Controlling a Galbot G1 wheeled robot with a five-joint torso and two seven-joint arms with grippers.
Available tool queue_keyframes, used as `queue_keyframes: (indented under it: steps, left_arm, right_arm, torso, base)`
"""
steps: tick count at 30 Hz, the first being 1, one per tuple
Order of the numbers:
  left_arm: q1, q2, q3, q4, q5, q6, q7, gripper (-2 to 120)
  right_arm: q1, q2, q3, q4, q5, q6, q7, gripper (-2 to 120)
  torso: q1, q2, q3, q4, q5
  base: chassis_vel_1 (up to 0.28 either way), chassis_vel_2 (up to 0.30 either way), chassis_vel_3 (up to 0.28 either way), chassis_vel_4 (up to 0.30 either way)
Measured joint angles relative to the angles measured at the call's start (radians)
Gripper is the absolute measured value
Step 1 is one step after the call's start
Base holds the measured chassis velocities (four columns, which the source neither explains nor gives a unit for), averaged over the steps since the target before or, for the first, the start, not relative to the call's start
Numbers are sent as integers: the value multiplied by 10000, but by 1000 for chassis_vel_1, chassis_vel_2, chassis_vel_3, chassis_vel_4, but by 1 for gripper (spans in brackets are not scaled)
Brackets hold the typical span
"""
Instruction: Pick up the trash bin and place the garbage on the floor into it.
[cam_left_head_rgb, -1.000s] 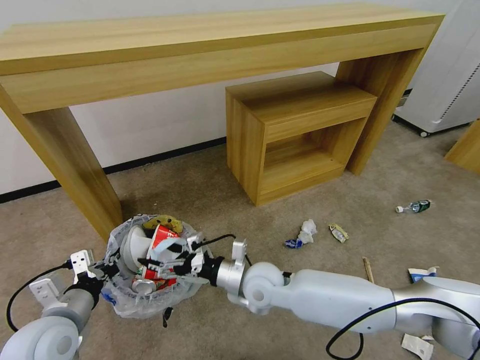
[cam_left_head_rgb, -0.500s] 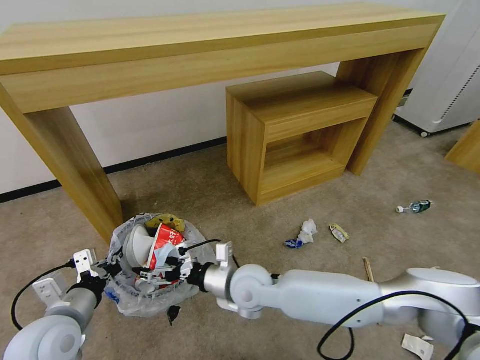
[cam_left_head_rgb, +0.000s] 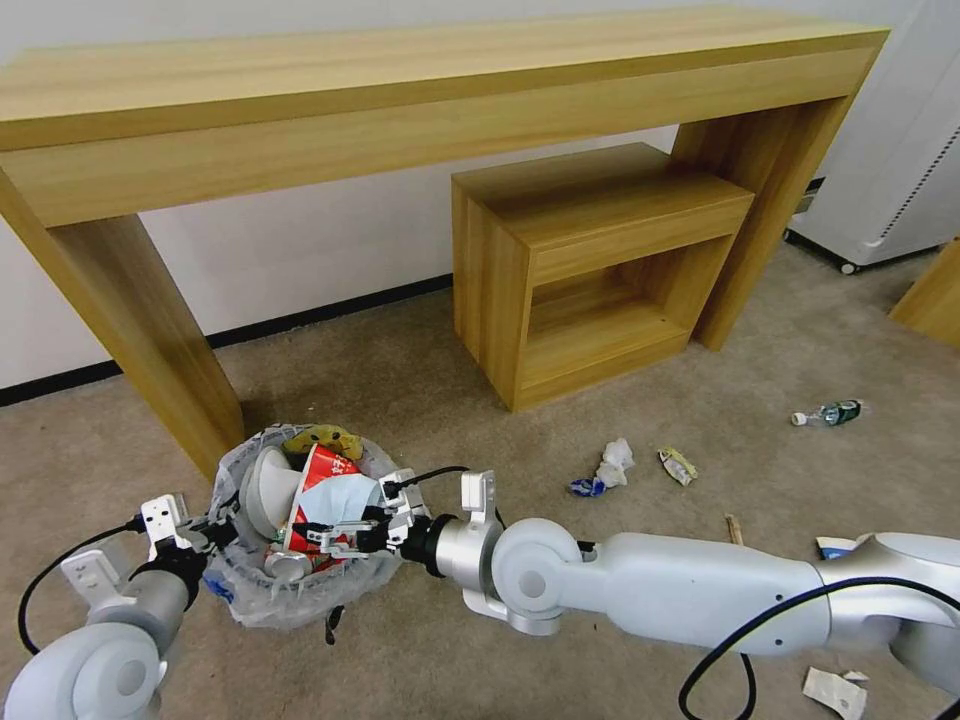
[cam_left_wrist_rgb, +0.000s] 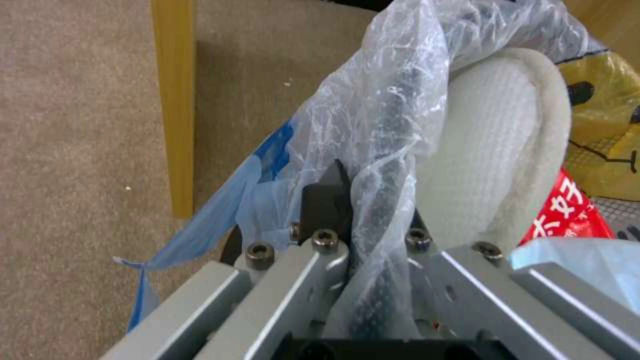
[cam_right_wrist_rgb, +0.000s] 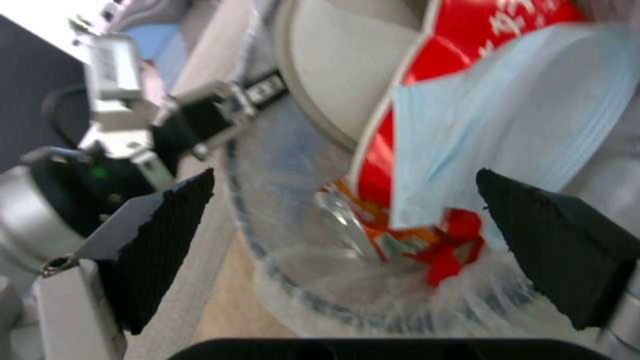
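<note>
The right gripper (cam_left_head_rgb: 340, 530) hangs over the mouth of the trash bin (cam_left_head_rgb: 262, 600) with its fingers (cam_right_wrist_rgb: 160, 220) spread wide and nothing between them, above a pale blue face mask (cam_right_wrist_rgb: 507, 125) and red wrappers (cam_left_head_rgb: 322, 474). The left gripper (cam_left_head_rgb: 210, 535) is clamped on the bin's bag-lined rim, beside a white slipper (cam_left_wrist_rgb: 493, 165). The bin sits by the wooden table's leg (cam_left_head_rgb: 140, 330), while crumpled paper (cam_left_head_rgb: 615, 460), a small bottle (cam_left_head_rgb: 828, 412) and other litter lie well apart on the floor (cam_left_head_rgb: 420, 400).

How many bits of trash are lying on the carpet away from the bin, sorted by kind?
Small bottle: 1
Crumpled paper: 1
Wrapper: 1
Wooden stick: 1
Blue-white carton: 1
White scrap: 1
Total: 6
</note>
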Motion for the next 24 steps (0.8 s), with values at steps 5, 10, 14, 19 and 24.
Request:
queue_keyframes:
  steps: [5,10,14,19,24]
  left_arm:
    - [35,-39,17,-75,24,-15,25,1]
    - [-5,-4,9,-10,21,-28,42,1]
    - [-106,63,-1,195,7,-41,46,1]
    - [-206,81,8,389,15,-43,26,1]
    - [-213,-33,84,446,105,-42,27,1]
  right_arm:
    - [-150,286,68,-187,-55,-232,557,100]
    - [-104,317,92,-140,68,-280,685,100]
    - [-122,116,253,72,49,-227,672,100]
    - [-267,-268,589,518,-2,-171,688,100]
    - [-423,-464,822,792,-120,-131,670,100]
  torso:
    - [0,0,0,2,1]
    - [0,0,0,1,0]
    - [0,0,0,0,0]
    - [0,0,0,-2,0]
    - [-1,0,0,1,0]
  base:
    - [0,0,0,0]
    - [0,0,0,0]
    - [0,0,0,0]
    - [0,0,0,0]
    - [0,0,0,0]
